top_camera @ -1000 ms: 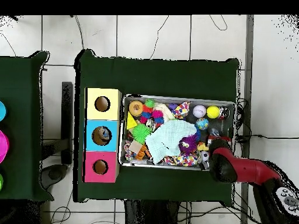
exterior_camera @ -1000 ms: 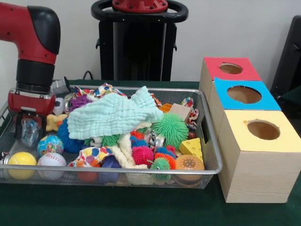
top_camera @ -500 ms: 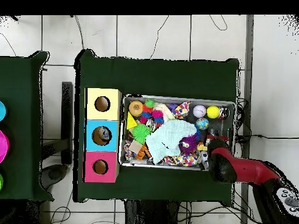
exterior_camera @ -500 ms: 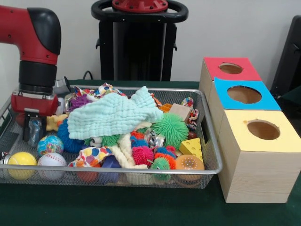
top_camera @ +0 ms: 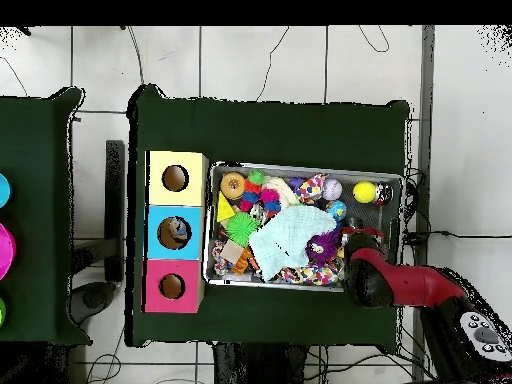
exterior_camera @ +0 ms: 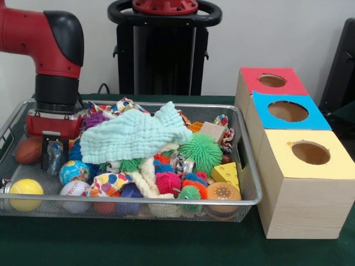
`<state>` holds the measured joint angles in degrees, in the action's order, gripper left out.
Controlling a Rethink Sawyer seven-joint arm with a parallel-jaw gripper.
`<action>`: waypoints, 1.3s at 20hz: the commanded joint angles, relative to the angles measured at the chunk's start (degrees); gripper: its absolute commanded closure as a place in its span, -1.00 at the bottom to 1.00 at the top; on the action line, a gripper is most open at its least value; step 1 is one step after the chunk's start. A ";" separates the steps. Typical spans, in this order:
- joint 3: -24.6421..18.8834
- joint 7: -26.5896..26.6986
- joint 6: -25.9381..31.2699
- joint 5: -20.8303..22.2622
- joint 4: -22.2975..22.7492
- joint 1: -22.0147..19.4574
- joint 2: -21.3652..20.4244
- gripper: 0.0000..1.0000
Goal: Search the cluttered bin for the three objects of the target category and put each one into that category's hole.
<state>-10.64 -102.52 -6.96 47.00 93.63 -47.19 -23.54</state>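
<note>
My front camera sits close, facing the bin (exterior_camera: 244,166); my overhead looks straight down from high, sharing it.

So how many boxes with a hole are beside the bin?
3, in a row: the red box farthest back, the blue box in the middle, and the yellow box nearest the camera in the front view.

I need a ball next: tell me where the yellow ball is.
In the front view the yellow ball lies in the bin's near left corner, left of the baseball.
</note>
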 commanded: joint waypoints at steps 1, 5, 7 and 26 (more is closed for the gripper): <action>-0.19 1.43 10.22 3.30 2.73 1.57 2.31 1.00; -1.89 3.13 16.00 0.29 7.59 1.21 -5.66 1.00; -3.87 4.77 19.66 -1.54 9.68 0.36 -9.55 1.00; -15.01 1.14 20.38 -7.61 16.17 -3.43 -25.09 1.00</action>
<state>-16.86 -102.52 14.57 41.49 104.91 -48.69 -44.02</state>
